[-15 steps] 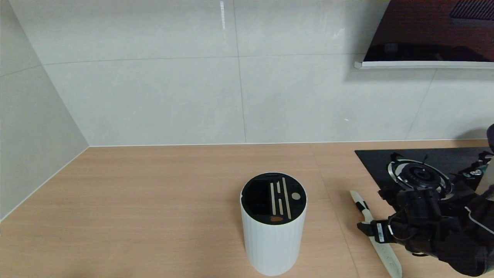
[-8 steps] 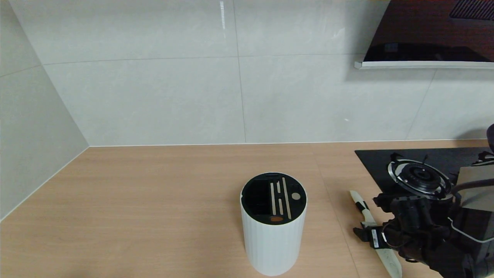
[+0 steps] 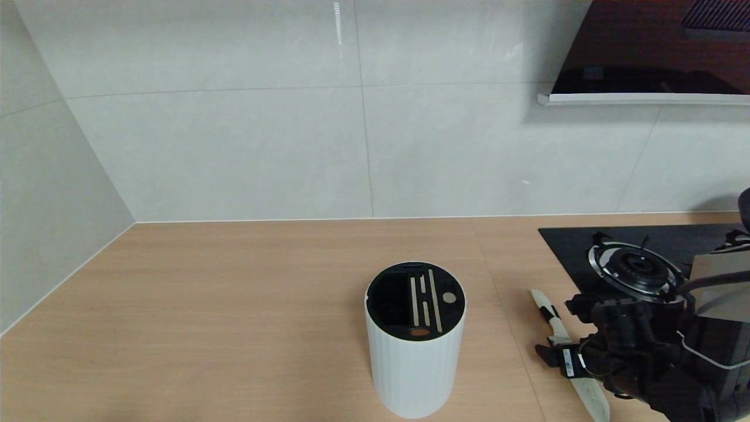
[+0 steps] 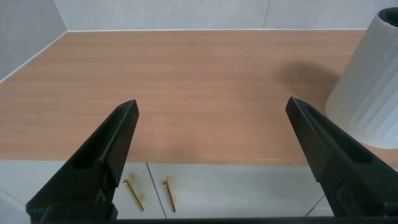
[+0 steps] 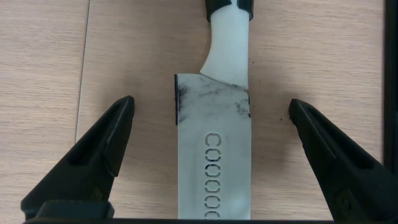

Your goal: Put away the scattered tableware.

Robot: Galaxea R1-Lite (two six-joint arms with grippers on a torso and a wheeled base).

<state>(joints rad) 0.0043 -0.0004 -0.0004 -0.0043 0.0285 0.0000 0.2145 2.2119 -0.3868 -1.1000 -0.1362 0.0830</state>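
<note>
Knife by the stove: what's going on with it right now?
The knife lies flat on the wooden counter, next to the hob. The right gripper hangs over it, open, with a finger on either side of the blade near the handle, so it has not been grasped yet. The white knife block stands upright to the knife's left, with nothing sticking out of its slotted top. The left gripper is open and holds nothing, near the counter's front edge.
</note>
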